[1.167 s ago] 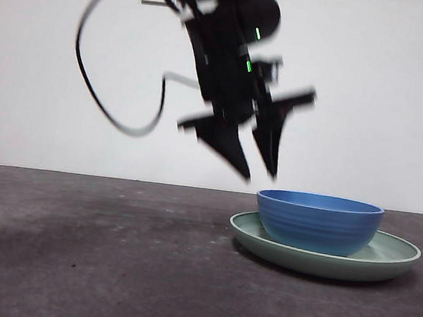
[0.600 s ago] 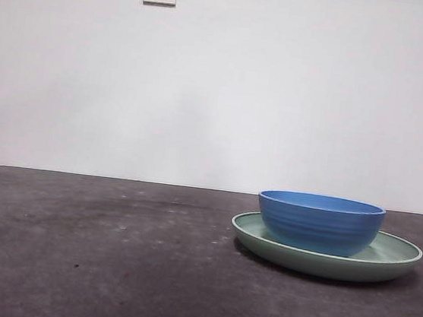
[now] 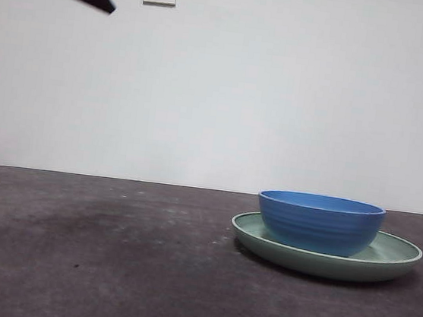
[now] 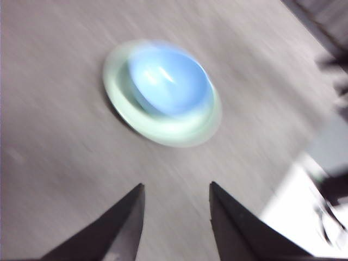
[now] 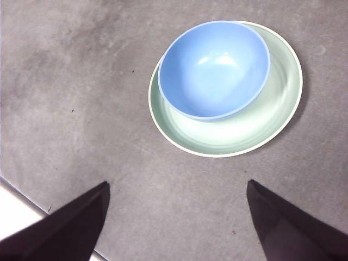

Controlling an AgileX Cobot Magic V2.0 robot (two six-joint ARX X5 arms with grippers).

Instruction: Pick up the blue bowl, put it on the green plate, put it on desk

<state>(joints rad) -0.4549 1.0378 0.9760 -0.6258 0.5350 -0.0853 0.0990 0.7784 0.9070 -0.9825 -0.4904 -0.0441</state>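
Blue bowl (image 3: 320, 221) sits in green plate (image 3: 325, 252), toward its 10 o'clock rim.
My left gripper (image 4: 176, 209) and right gripper (image 5: 176, 209), both spread and empty, hover clear; I judge lifting could drag the plate along.

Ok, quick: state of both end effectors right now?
Left end effector: open, holding nothing.
Right end effector: open wide, holding nothing.
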